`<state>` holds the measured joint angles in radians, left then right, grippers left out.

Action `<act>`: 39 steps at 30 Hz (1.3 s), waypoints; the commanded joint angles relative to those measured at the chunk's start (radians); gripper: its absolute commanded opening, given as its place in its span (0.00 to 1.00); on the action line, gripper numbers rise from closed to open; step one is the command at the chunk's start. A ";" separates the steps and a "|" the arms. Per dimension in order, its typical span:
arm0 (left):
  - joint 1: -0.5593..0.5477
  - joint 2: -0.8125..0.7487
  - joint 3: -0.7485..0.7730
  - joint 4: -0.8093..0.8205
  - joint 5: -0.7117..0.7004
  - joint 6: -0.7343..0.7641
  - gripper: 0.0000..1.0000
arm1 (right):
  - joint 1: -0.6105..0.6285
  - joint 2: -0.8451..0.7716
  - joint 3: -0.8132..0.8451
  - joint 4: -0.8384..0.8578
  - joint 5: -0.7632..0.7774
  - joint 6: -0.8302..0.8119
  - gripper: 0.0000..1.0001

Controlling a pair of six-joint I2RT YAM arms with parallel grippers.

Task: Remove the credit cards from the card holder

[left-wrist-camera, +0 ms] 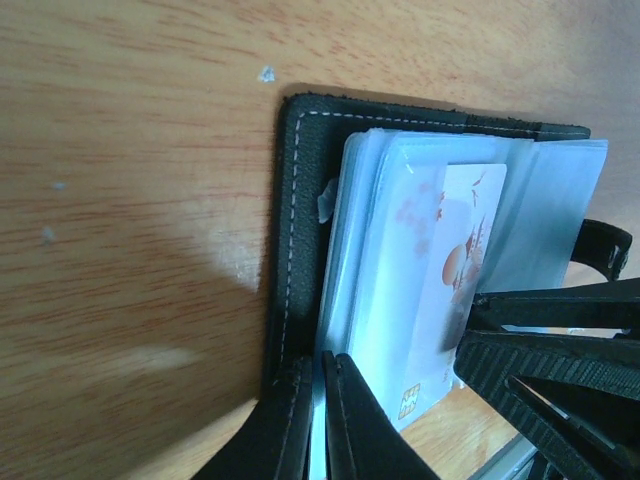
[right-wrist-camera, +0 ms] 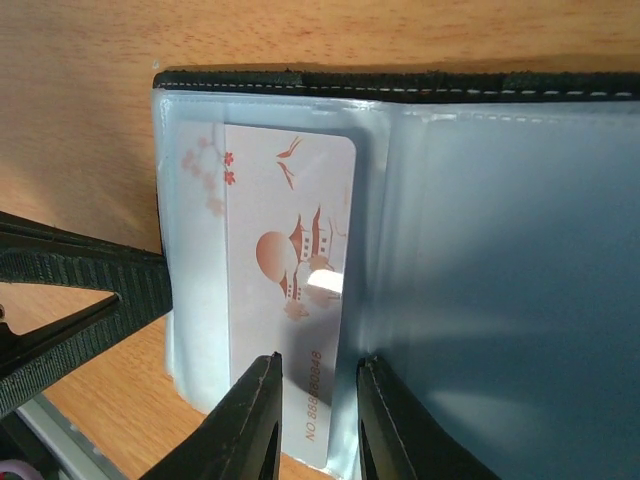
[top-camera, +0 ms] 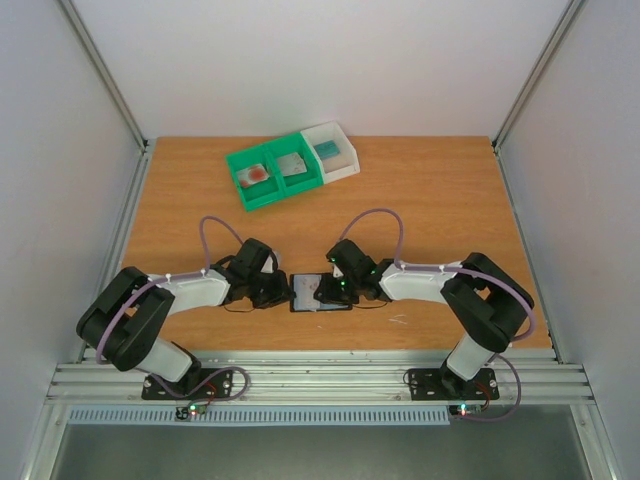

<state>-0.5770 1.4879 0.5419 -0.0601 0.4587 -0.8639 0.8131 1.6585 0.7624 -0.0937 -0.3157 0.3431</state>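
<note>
Right wrist view: the card holder (right-wrist-camera: 500, 250) is laid open on the table (right-wrist-camera: 80, 100), and one credit card (right-wrist-camera: 290, 260) is seen sticking partway out of a clear sleeve inside it. The right gripper (right-wrist-camera: 315, 420) is held narrowly spread, astride the card's exposed side. The left gripper (left-wrist-camera: 318, 420) is pinched on the clear sleeves' edge. The card is judged light, stiff and slick, and is best taken across its free long side, clear of the soft sleeve.

From above, the left pincer (top-camera: 284, 292) and right pincer (top-camera: 328, 291) are covering the card holder's (top-camera: 303, 300) two ends, and the green bins' (top-camera: 268, 198) contents are showing too small to tell.
</note>
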 commanded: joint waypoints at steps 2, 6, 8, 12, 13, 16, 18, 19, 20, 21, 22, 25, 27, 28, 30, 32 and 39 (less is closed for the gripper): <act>0.006 0.016 -0.016 0.031 -0.013 0.010 0.06 | 0.008 0.050 -0.001 0.042 -0.003 0.022 0.24; 0.006 0.012 -0.023 0.031 -0.015 0.008 0.06 | 0.008 0.049 -0.007 0.060 -0.008 0.025 0.23; 0.006 0.012 -0.024 0.035 -0.015 0.008 0.06 | 0.008 0.050 -0.010 0.073 -0.016 0.028 0.21; 0.006 0.012 -0.033 0.044 -0.014 0.004 0.06 | 0.006 0.051 -0.022 0.091 -0.032 0.034 0.18; 0.006 0.012 -0.035 0.046 -0.014 0.002 0.06 | 0.006 0.052 -0.022 0.091 -0.032 0.035 0.17; 0.006 0.010 -0.037 0.048 -0.014 0.000 0.06 | 0.006 0.047 -0.025 0.091 -0.030 0.038 0.13; 0.006 0.011 -0.039 0.047 -0.017 0.002 0.06 | 0.005 0.039 -0.027 0.091 -0.021 0.039 0.11; 0.006 0.010 -0.039 0.046 -0.018 0.002 0.06 | 0.005 0.033 -0.030 0.091 -0.013 0.040 0.09; 0.006 0.010 -0.039 0.045 -0.020 0.003 0.06 | 0.003 0.028 -0.033 0.091 -0.007 0.039 0.07; 0.006 0.011 -0.039 0.045 -0.021 0.003 0.06 | 0.002 0.021 -0.036 0.090 -0.002 0.037 0.06; 0.006 0.012 -0.039 0.044 -0.021 0.004 0.06 | 0.000 0.017 -0.039 0.090 0.000 0.037 0.04; 0.006 0.016 -0.040 0.043 -0.024 0.008 0.06 | -0.008 0.009 -0.051 0.091 -0.003 0.045 0.01; 0.006 0.017 -0.038 0.042 -0.026 0.008 0.06 | -0.013 0.008 -0.059 0.091 -0.007 0.051 0.01; 0.006 0.017 -0.037 0.040 -0.027 0.008 0.06 | -0.016 0.005 -0.063 0.091 -0.008 0.053 0.01; 0.006 0.018 -0.038 0.035 -0.031 0.009 0.06 | -0.021 -0.004 -0.069 0.091 -0.009 0.056 0.01; 0.007 0.018 -0.038 0.030 -0.035 0.012 0.06 | -0.027 -0.015 -0.079 0.091 -0.009 0.057 0.01; 0.006 0.015 -0.037 0.020 -0.038 0.007 0.06 | -0.045 -0.063 -0.118 0.091 0.001 0.063 0.01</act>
<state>-0.5716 1.4879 0.5266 -0.0345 0.4591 -0.8642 0.7826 1.6188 0.6830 0.0444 -0.3511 0.3958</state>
